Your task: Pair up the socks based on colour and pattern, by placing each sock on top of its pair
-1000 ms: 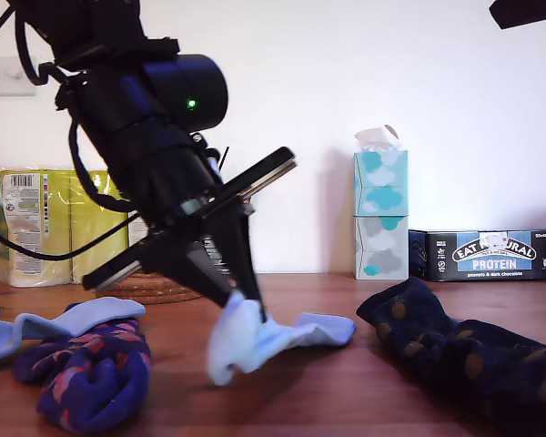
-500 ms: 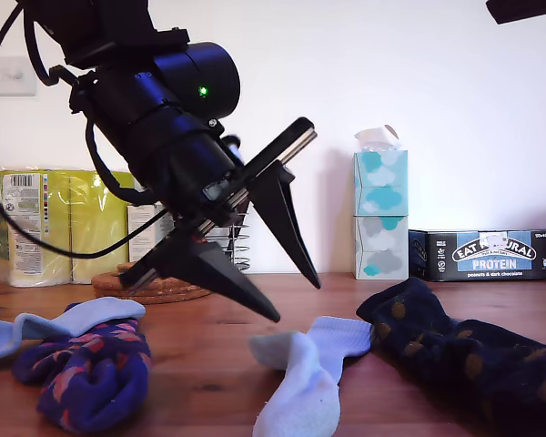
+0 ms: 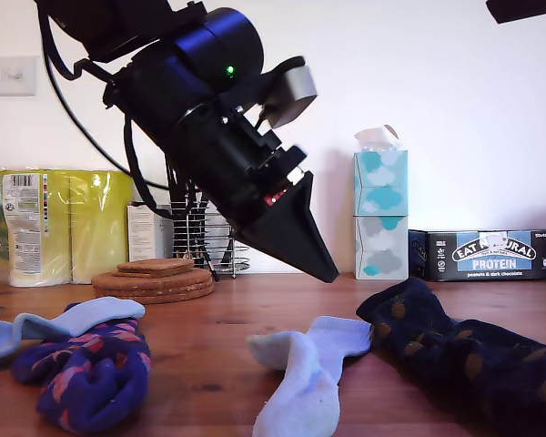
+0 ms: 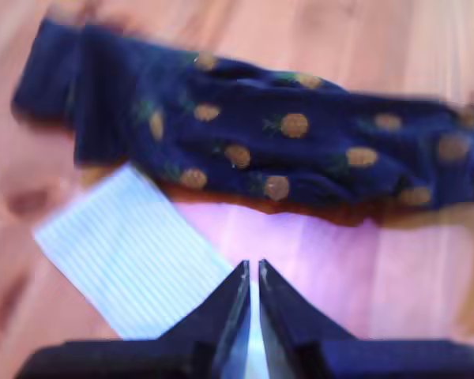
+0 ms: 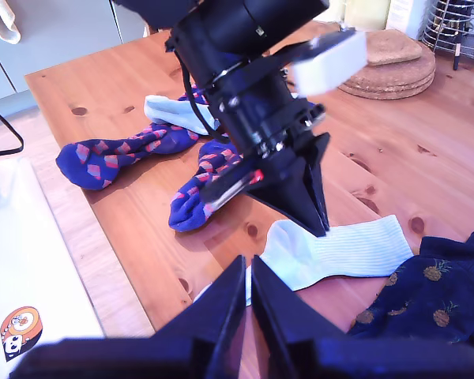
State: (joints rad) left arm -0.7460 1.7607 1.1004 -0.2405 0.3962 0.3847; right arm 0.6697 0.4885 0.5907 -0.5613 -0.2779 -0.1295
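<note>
Pale blue sock (image 3: 302,378) lying loose, just beneath my first hand (image 3: 325,271), jaws pressed together, empty.

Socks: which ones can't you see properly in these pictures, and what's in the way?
Navy spotted sock: cut off by the exterior view's right edge; one or two stacked, cannot tell.
Pale blue sock: cropped by the exterior view's left edge, partly behind the diamond sock.
First wrist view: blurred; patterns soft.
</note>
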